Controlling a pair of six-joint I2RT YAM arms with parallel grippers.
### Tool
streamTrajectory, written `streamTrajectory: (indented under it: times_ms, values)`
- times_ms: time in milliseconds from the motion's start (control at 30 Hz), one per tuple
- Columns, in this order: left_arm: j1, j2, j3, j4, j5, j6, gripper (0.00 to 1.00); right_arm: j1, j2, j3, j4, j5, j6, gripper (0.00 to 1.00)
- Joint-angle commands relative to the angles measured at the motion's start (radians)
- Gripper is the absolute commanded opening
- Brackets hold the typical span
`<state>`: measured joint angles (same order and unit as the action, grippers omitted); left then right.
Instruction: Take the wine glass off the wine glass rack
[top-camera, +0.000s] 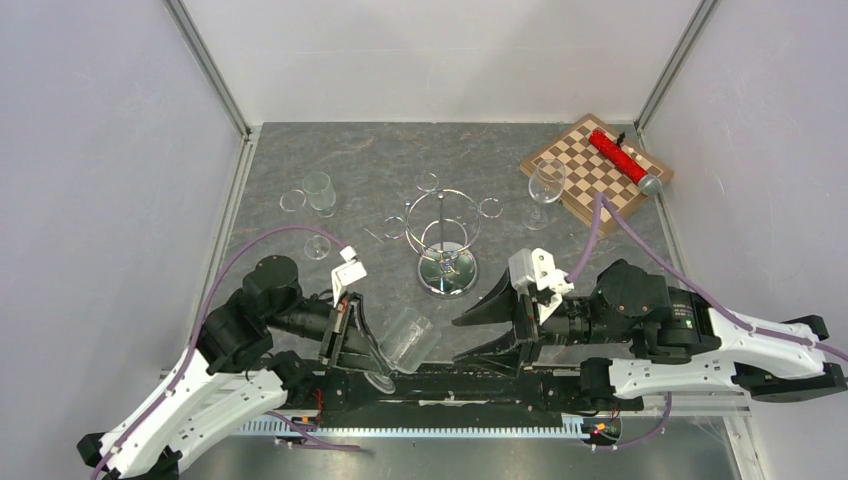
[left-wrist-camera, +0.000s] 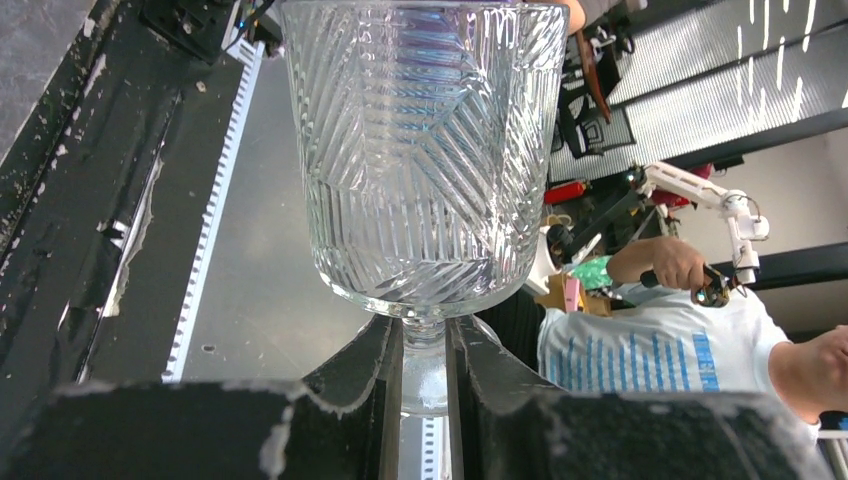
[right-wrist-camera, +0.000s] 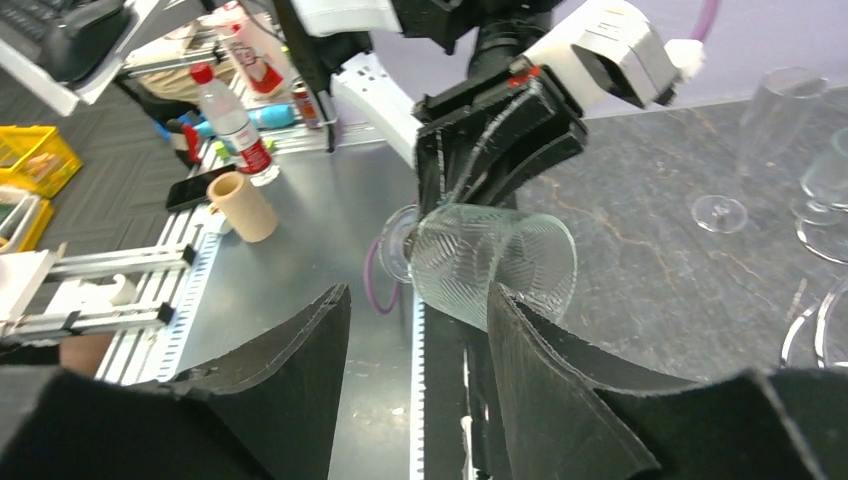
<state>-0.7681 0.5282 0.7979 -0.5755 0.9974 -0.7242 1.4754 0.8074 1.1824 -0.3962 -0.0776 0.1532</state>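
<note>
**Glass off the rack, in the left tool's grip**

The lifting is done, by the look of it. The glass (top-camera: 408, 340) is well clear of the rack (top-camera: 441, 235), and I can see nothing hanging from the rack's loops. It hangs high over the near edge of the table (top-camera: 350, 160), tipped on its side with the rim pointing right.

The left tool (left-wrist-camera: 424, 340) has it by the stem. The fingers (left-wrist-camera: 370, 380) are pinched narrow just under the ribbed bowl, with the foot tucked behind them.

The left arm is folded, elbow out to the left, wrist turned in along the table's edge. The right arm reaches in from the right. The right tool (top-camera: 462, 342) is half open and holds nothing, aimed straight at the rim and just beside it.

What's left, I'd say, is the put-down or a handover. Either way the wrist has to roll the glass upright. A thin stem in a hard pinch wants a slow turn and a soft landing on the foot.
</note>
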Motion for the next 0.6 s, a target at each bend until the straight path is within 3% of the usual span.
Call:
streamTrajectory:
  times_ms: [0,233,567]
  values:
    - [-0.003,0.005,0.049,-0.017,0.100,0.120,0.02,-0.003,0.039,0.076,-0.054,-0.141,-0.024,0.55]
    - [-0.003,-0.002,0.054,-0.050,0.142,0.176,0.02,-0.003,0.127,0.123,-0.089,-0.242,-0.107,0.54]
    - [-0.003,-0.024,0.078,-0.084,0.169,0.214,0.02,-0.018,0.190,0.150,-0.110,-0.234,-0.134,0.54]
